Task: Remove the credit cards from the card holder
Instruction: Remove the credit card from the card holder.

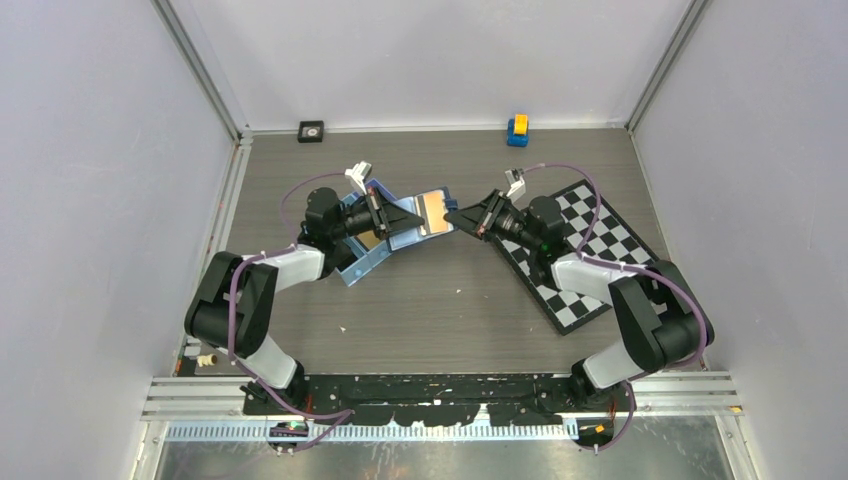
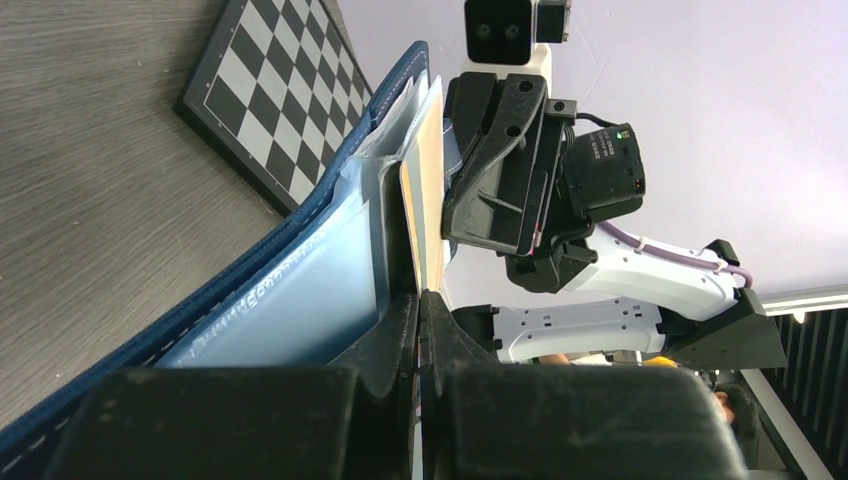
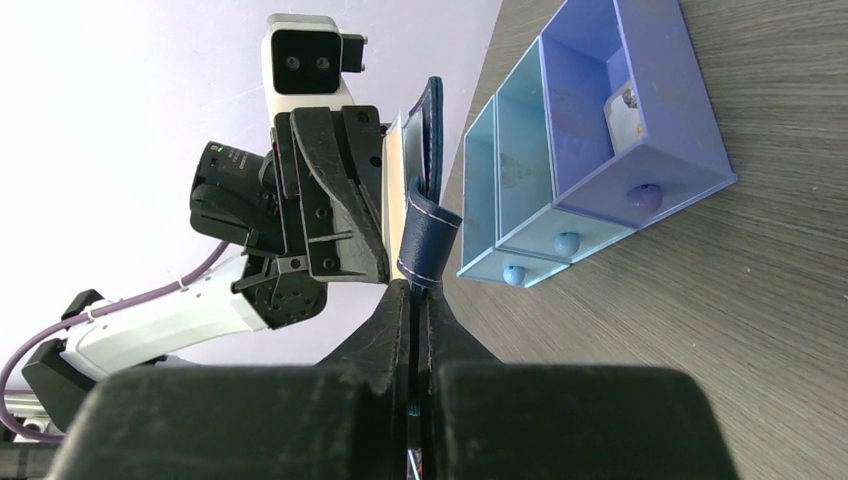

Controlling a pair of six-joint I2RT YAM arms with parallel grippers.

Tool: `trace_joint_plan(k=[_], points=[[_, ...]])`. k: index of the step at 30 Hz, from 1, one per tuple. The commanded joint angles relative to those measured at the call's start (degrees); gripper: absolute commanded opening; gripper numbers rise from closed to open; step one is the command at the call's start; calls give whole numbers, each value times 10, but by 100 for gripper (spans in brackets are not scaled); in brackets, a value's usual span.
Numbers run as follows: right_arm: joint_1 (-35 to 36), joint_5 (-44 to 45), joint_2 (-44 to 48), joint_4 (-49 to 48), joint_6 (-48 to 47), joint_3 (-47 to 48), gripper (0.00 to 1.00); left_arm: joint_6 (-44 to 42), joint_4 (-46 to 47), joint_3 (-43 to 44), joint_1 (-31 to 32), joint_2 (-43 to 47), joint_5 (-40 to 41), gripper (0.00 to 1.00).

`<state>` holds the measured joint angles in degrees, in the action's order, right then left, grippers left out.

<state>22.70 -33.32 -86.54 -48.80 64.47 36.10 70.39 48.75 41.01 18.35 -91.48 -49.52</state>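
**Card holder pinched between both end effectors, above the tray**

We take the light-blue tray (image 3: 650,160) on the tabletop (image 1: 450,300) as our landmark.

- The left end effector (image 1: 400,217) hangs over the tray's far right part. Its fingers are pressed together near the middle of the open card holder, at the edge of the orange-gold card.
- The card holder is off the tabletop, just right of the tray and above it. It is opened like a book, navy outside and lighter blue inside.
- One orange-gold credit card (image 2: 430,170) stands in the holder on the side away from the tray, and its top edge sticks out past the pocket. Paler leaves sit beside it. We cannot tell whether these are more cards.
- The right end effector (image 1: 458,218) meets the holder's far edge from the side opposite the tray. Its fingers are pressed together, and from the right wrist view they appear to nip the tip of a curled navy flap.
- A checkerboard mat (image 1: 580,250) lies flat on the tabletop well right of the tray, under the right arm.
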Motion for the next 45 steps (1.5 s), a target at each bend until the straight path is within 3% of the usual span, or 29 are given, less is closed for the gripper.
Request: trace_joint_plan(k=[1, 28, 36, 40, 45], points=[[-16, 27, 36, -11, -8, -5, 1, -2, 16, 16, -5, 14, -1, 0], [-36, 28, 41, -46, 18, -23, 1, 5, 24, 14, -9, 8, -3, 0], [-35, -6, 3, -111, 52, -17, 43, 13, 35, 15, -9, 1, -7, 0], [-25, -14, -5, -119, 50, -12, 50, 18, 43, 18, -5, -1, -12, 0], [-18, -16, -12, -105, 42, -4, 45, 18, 44, 21, -2, -2, -14, 0]])
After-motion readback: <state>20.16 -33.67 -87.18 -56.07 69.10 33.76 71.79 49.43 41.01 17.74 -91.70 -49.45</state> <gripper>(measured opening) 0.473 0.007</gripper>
